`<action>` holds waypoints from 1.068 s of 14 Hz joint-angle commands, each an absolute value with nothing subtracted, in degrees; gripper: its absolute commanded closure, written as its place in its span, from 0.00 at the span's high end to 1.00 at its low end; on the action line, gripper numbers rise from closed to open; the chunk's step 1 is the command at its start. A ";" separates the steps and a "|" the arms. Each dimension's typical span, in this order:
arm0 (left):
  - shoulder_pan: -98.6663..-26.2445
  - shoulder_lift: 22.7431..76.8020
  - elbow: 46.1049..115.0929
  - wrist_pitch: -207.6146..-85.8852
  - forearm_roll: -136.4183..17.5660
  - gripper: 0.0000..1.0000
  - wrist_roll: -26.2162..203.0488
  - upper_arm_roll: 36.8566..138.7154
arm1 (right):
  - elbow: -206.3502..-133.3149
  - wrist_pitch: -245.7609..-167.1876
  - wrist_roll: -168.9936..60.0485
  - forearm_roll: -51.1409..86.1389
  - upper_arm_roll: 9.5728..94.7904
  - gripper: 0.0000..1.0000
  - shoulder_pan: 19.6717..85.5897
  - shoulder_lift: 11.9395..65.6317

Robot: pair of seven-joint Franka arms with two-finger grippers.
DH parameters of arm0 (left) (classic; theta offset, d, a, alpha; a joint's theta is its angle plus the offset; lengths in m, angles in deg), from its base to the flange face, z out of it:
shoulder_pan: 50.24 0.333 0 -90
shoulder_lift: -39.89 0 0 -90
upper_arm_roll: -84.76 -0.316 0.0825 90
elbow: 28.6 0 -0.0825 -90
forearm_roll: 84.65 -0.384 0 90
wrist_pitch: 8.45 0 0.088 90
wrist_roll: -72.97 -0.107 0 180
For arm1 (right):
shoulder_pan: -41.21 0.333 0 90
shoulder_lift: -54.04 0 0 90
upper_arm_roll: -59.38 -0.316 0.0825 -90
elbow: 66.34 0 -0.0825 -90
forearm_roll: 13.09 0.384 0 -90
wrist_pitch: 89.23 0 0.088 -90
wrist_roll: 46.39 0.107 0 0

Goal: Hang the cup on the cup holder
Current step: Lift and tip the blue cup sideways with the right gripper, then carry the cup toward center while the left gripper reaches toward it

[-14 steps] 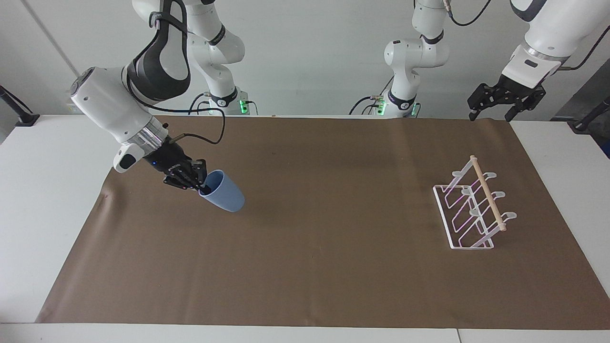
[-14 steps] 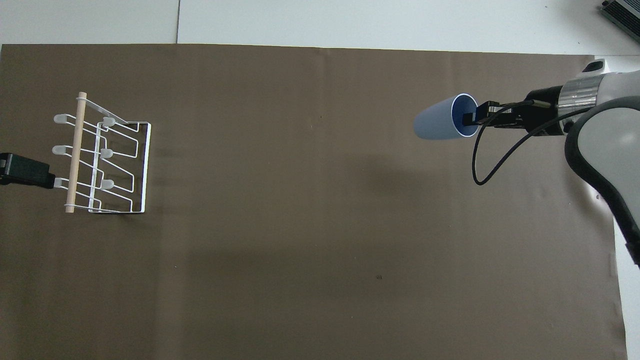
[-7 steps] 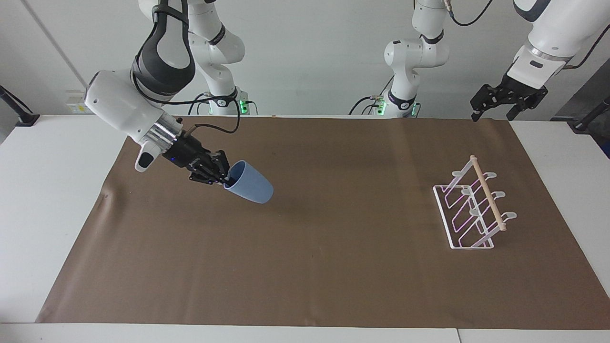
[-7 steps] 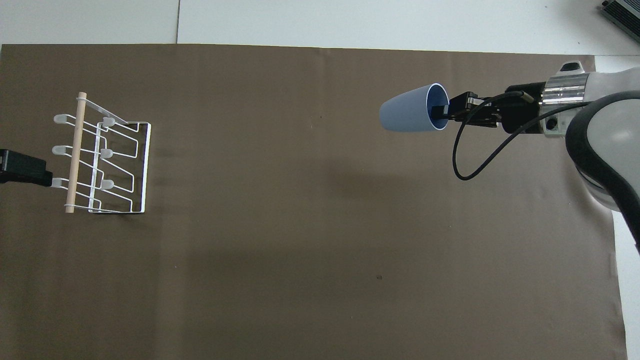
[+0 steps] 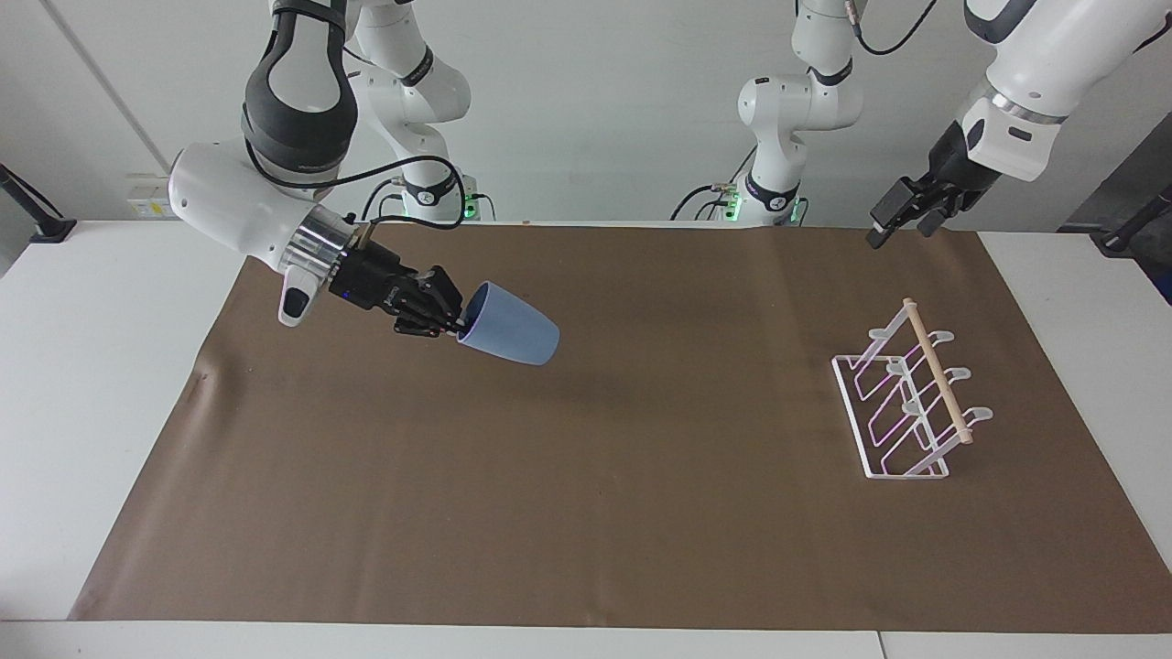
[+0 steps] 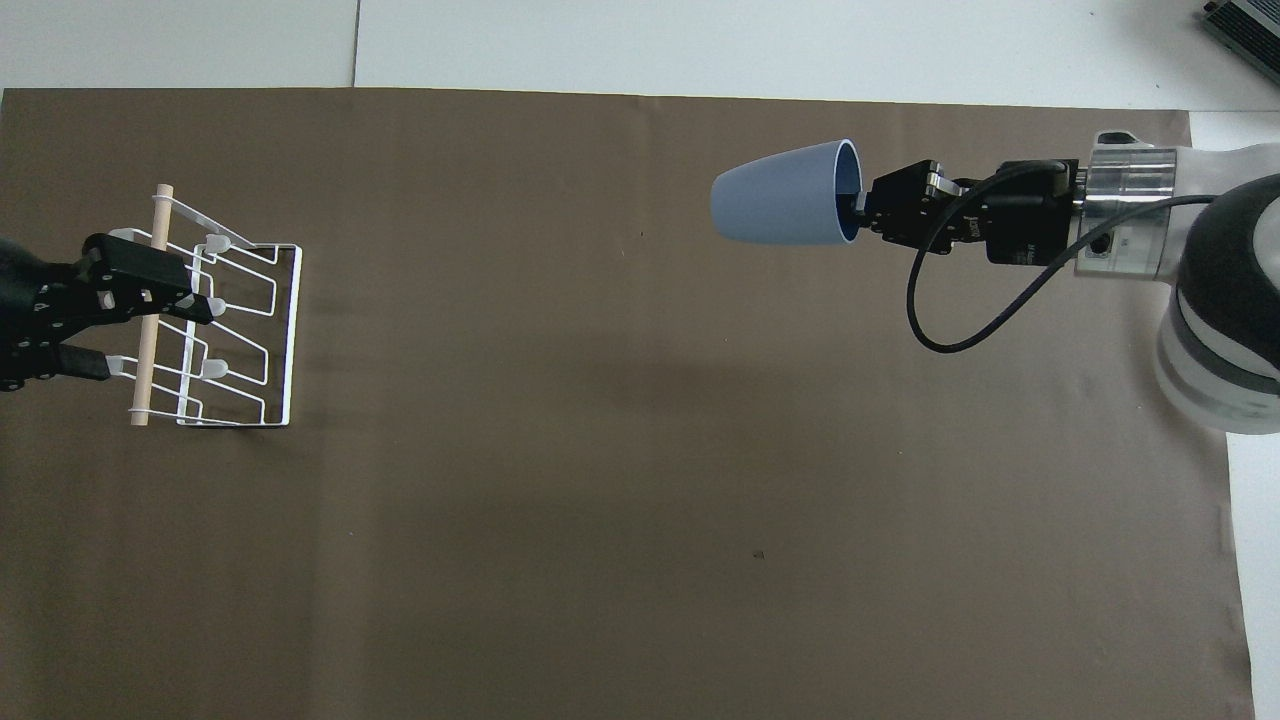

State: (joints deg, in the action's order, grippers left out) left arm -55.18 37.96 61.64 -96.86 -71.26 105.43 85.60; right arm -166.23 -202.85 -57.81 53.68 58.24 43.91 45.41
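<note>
A: Facing view first. What's the right gripper (image 5: pixel 455 322) got?

B: The cup (image 5: pixel 509 336), light blue. Fingers pinched tight on the rim, one inside the mouth, one outside. Cup lies on its side in the air, base pointing toward the left arm's end of the table, mouth toward the wrist.

A: Touching the mat?

B: No. It hangs clear above the brown mat (image 5: pixel 586 476), shadow underneath it. Overhead agrees: cup (image 6: pixel 785 194) sideways, right gripper (image 6: pixel 862 205) at the rim, black cable looping off the wrist.

A: Where over the table?

B: Over the right arm's half of the mat, well apart from the cup holder (image 5: pixel 911 401).

A: Holder?

B: White wire rack, wooden dowel across the top, standing on the mat toward the left arm's end. Nothing on its prongs.

A: Left gripper (image 5: pixel 902 215)?

B: Up in the air over the cup holder, left arm's end. Jaws spread wide, nothing in them. Overhead shows the left gripper (image 6: pixel 150 330) overlapping the cup holder (image 6: pixel 215 320), but the facing view puts it well above the rack, not touching.

A: Table (image 5: pixel 101 366)?

B: White, mat covers most of it.
</note>
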 commanded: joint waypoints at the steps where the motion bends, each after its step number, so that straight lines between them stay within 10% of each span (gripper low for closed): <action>1: -57.44 39.97 61.75 -102.48 -65.77 1.00 120.56 85.98 | -167.86 -202.96 -57.11 60.10 56.83 0.00 43.40 47.09; 15: -61.75 51.91 50.43 -116.12 -52.57 1.00 174.63 95.65 | -173.75 -208.49 -51.84 81.92 56.75 0.00 48.15 48.33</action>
State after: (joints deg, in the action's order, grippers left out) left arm -61.56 47.48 55.39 -115.88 -53.30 169.40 94.54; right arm -172.17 -207.33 -53.60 80.28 56.96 47.74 46.69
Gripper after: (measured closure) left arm 0.000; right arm 0.956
